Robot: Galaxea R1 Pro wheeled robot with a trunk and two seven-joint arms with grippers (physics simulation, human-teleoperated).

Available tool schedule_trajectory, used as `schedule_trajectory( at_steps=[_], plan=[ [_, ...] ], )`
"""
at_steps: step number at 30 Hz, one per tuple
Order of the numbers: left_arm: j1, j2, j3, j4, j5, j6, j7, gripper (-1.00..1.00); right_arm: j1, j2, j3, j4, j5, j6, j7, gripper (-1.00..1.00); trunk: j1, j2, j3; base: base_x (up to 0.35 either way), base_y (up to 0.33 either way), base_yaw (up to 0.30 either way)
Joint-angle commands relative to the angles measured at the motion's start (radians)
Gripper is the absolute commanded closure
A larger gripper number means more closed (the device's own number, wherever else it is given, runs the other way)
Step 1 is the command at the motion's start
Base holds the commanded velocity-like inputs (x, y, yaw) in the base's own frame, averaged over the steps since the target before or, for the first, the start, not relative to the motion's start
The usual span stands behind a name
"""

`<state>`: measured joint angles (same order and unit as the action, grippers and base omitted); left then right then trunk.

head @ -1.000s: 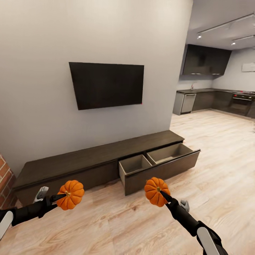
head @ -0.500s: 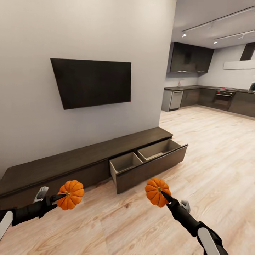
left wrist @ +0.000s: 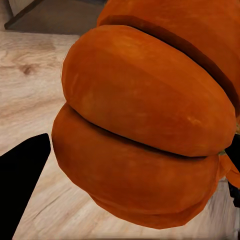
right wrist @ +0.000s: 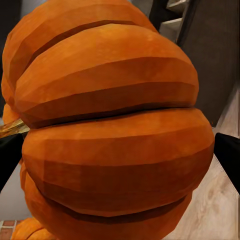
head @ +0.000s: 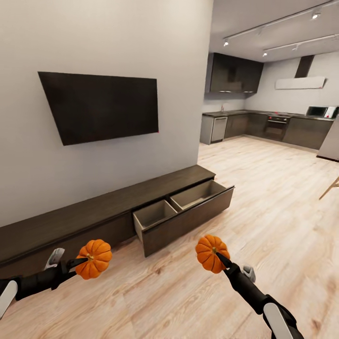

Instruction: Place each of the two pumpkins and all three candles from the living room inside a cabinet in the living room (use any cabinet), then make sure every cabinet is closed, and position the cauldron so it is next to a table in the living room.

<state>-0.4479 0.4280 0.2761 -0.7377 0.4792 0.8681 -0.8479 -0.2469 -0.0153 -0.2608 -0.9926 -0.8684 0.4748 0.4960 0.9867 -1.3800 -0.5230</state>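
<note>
Two pumpkins, one (head: 93,258) gripped in the left gripper (head: 84,260) and one (head: 212,254) in the right gripper (head: 220,258), hang over bare floor (head: 263,197) before the cabinet's (head: 84,216) open drawer (head: 186,214), under a TV (head: 101,104).

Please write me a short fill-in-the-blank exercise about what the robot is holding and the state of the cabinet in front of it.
1. Each gripper, left and right, holds an orange ____.
2. The drawer of the long dark cabinet is pulled ____.
3. Inside, a divider splits the drawer into ____ compartments.
4. On the wall above the cabinet hangs a dark ____.

Missing words: pumpkin; open; two; television
</note>
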Motion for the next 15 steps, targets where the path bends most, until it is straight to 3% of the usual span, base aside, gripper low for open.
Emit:
schedule_trajectory(
  at_steps=[1,15],
  plan=[
    [0.000,0.000,0.000,0.000,0.001,0.000,0.001,1.00,0.000,0.000,0.000,0.000,-0.001,0.000,0.000,1.00,0.000,0.000,-0.001,0.000,0.000,-0.206],
    [0.000,0.000,0.000,0.000,0.001,0.000,0.001,1.00,0.000,0.000,0.000,0.000,-0.001,-0.001,0.001,1.00,0.000,0.000,-0.018,0.000,0.000,-0.208]
  ],
)
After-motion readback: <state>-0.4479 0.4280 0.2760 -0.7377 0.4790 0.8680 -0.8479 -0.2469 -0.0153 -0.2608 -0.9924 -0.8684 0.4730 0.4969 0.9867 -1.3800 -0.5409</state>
